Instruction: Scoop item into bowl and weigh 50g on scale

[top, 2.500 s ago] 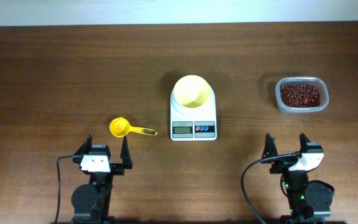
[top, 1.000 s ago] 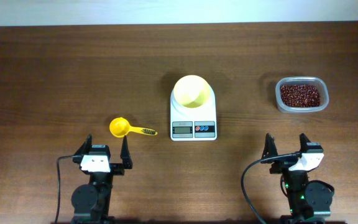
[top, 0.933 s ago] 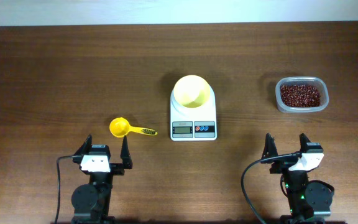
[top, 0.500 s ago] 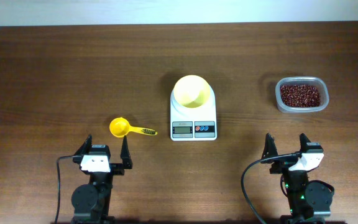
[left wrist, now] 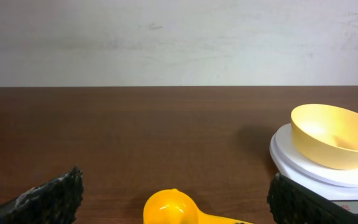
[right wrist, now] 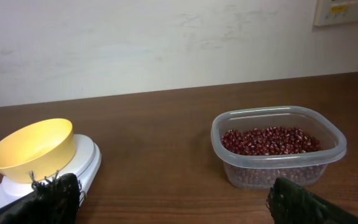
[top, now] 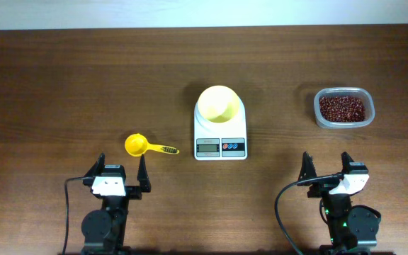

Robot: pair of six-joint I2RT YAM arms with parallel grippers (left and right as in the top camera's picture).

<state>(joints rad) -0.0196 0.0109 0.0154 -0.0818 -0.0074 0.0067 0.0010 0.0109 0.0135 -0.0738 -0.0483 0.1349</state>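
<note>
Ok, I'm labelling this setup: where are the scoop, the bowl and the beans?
scoop [top: 136, 145], overhead view, on its round cup.
bowl [top: 218, 104], overhead view, on its bare inside.
beans [right wrist: 270, 140], right wrist view, middle of the heap.

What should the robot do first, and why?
Probably the left gripper should reach forward for the yellow scoop by its handle. Both it and the right gripper are open and empty, the bowl on the scale has nothing in it, and all the beans sit in the clear tub. Scooping can't start without the scoop.
</note>
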